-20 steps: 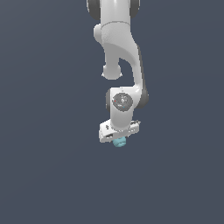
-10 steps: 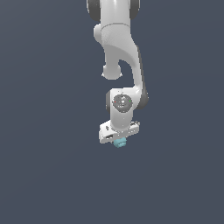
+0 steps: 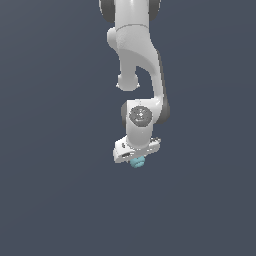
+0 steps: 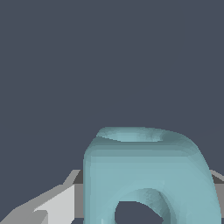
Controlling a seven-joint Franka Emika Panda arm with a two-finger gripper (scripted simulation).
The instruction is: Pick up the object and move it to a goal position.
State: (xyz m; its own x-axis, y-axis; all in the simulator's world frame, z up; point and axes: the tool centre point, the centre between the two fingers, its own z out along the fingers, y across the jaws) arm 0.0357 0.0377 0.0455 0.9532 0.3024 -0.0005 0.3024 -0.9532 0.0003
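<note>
One white arm (image 3: 134, 55) is hanging down from the top of the exterior view against a plain dark slate backdrop, its wrist bending toward the gripper (image 3: 136, 156). Its fingers (image 4: 48, 205) are pinching the object (image 3: 137, 161), a light-teal rounded block with round holes, which is showing just beneath the gripper, off any surface.

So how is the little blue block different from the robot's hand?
The block is light teal; the hand is white. The block is much smaller than the hand. The block is rounded with holes in its faces; the hand looks flat and boxy. They touch, since the hand holds the block.
</note>
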